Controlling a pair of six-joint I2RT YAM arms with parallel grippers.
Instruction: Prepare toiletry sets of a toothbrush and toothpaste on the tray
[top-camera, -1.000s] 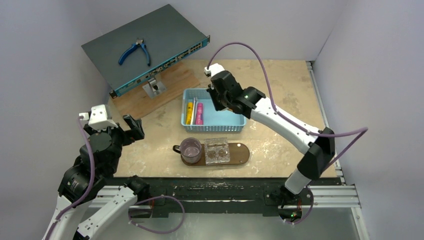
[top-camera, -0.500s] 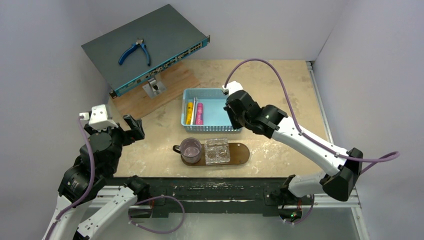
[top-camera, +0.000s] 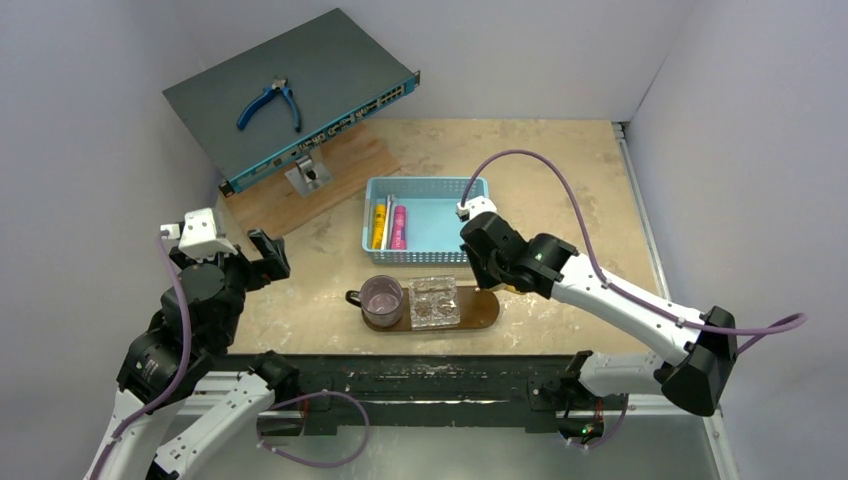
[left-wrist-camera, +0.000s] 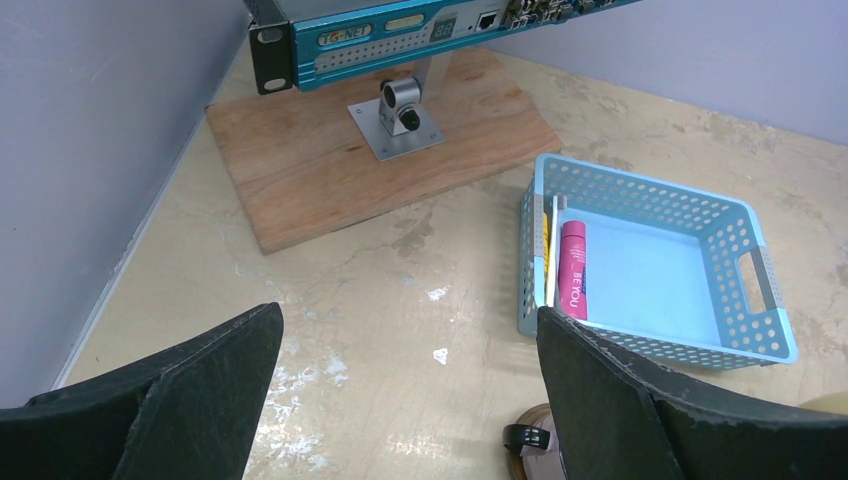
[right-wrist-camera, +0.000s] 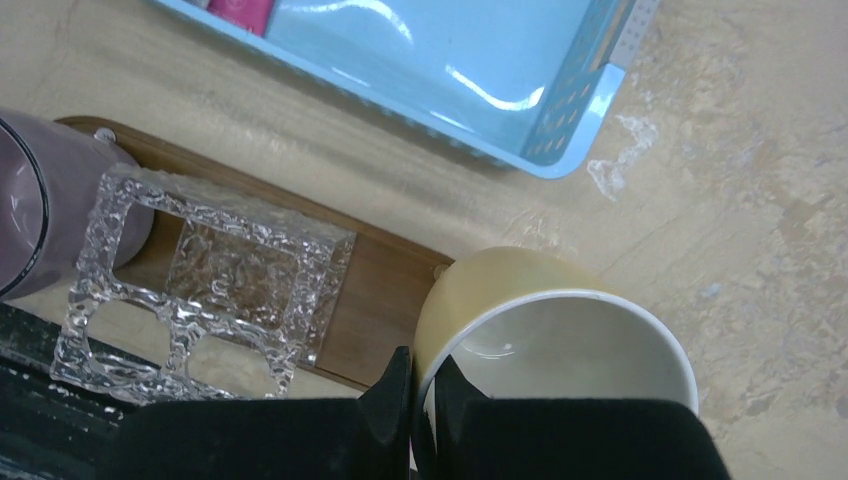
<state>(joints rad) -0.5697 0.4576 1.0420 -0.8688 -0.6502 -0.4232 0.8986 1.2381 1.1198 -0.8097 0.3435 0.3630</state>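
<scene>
Pink toothpaste (left-wrist-camera: 573, 283) reads "BE YOU" in the left wrist view. It lies along the left side of the blue basket (left-wrist-camera: 745, 300), with a yellow tube (left-wrist-camera: 545, 235) squeezed just beside it. The left pincer (left-wrist-camera: 408, 318) hangs released, well apart on the near left. A switch box (left-wrist-camera: 400, 30) sits far left over a wooden board (left-wrist-camera: 330, 170).

From the top, a toothbrush (top-camera: 389, 218) lies between the two tubes in the basket. The tray (top-camera: 478, 310) sits just near of it, carrying a purple mug (top-camera: 382, 300) and a glass holder (top-camera: 434, 302).

In the right wrist view, the right pincer (right-wrist-camera: 420, 372) is clenched on the rim of a yellow cup (right-wrist-camera: 555, 330) at the tray's right end.
</scene>
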